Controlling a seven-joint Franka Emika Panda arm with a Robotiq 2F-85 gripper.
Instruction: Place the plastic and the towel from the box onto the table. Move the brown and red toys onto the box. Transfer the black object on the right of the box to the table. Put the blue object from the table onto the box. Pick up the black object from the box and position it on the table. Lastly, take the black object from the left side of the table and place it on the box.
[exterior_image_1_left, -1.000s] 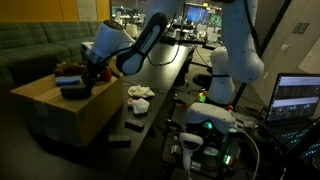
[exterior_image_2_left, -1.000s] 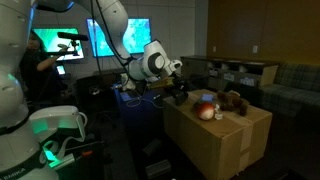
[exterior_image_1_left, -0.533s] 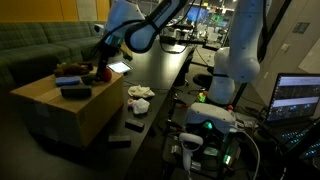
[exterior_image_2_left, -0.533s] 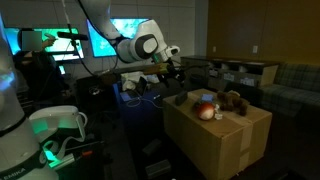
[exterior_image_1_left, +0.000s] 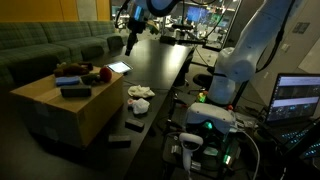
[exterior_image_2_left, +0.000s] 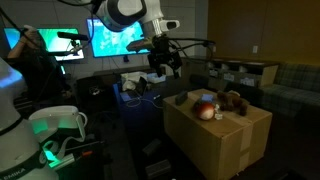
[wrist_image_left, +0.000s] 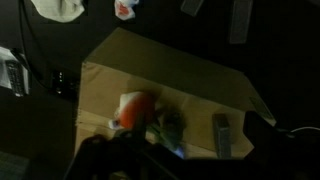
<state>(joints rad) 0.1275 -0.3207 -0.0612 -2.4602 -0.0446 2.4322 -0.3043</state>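
The gripper (exterior_image_2_left: 165, 62) hangs high, well apart from the box (exterior_image_2_left: 225, 140), its jaws spread wide open, and a careless descent for the black object (exterior_image_2_left: 181, 98) on top could knock the nearby red toy (exterior_image_2_left: 207, 111) off.

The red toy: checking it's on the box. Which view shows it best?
An exterior view shows the red toy clearly on the box. In an exterior view the toy is tiny; wrist view blurs it.
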